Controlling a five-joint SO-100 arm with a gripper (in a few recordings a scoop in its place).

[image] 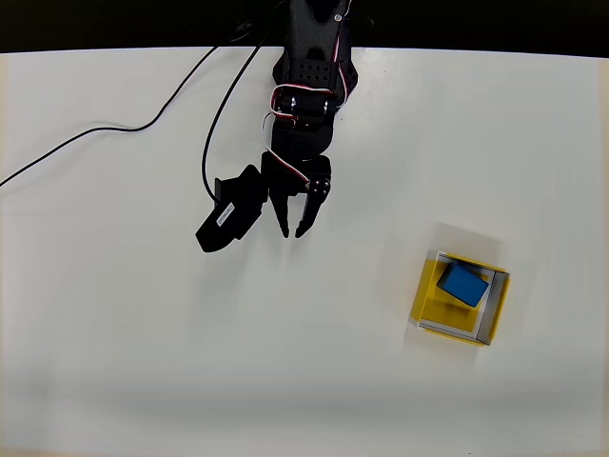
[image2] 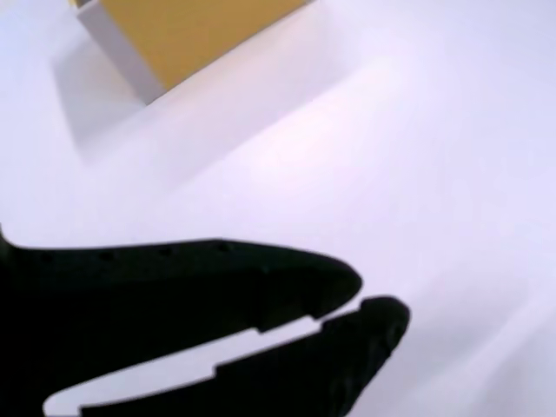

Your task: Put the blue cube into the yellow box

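Since the small matte bright-blue cube (image: 462,284) lies inside the open-topped yellow box (image: 427,290), the task is judged done; the black two-finger gripper (image: 293,231) is held nearly closed, empty, well apart.

- Bare white table (image: 143,362) lies open on every side of the yellow box (image: 430,295) in the overhead view; the stretch between box and gripper (image: 293,230) holds nothing
- Blue cube (image: 462,284) fills the box's upper right part; the yellow floor beside it lies free
- A black cable (image: 86,138) crosses the table's upper left
- Wrist view: fingertips nearly touching, open table ahead
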